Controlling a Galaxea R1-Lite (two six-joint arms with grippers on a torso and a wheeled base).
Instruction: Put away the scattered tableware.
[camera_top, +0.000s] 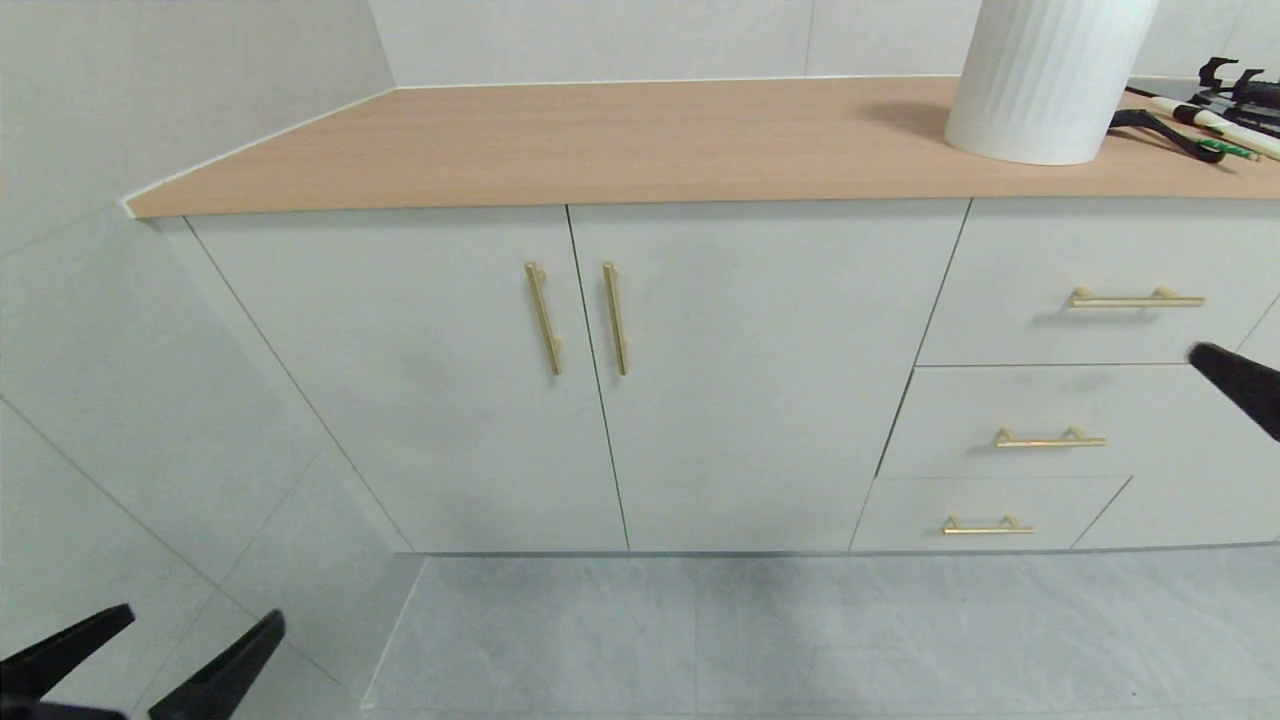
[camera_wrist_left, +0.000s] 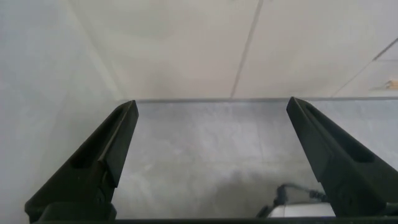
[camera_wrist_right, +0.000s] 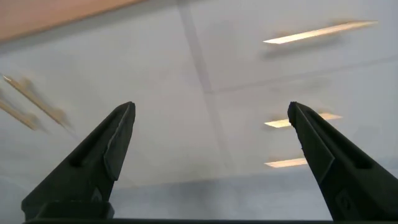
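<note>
- The tableware (camera_top: 1215, 125) lies at the far right of the surface (camera_top: 600, 140), just beside the white container (camera_top: 1045, 80). Its pieces overlap, so we cannot count them surely.
- The left jaws and the right jaws are both spread and hold nothing.
- We judge that a drawer must open first. The right jaws should close across the middle of the top handle (camera_top: 1135, 298), then pull straight.
- We count three drawers (camera_top: 950, 420), two doors (camera_top: 400, 400), five handles and one container.

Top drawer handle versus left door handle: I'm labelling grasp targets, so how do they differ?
The left door handle stands vertical; the top drawer handle lies horizontal. The left door handle sits beside a twin; the top drawer handle sits alone. Both are slim gold bars.
</note>
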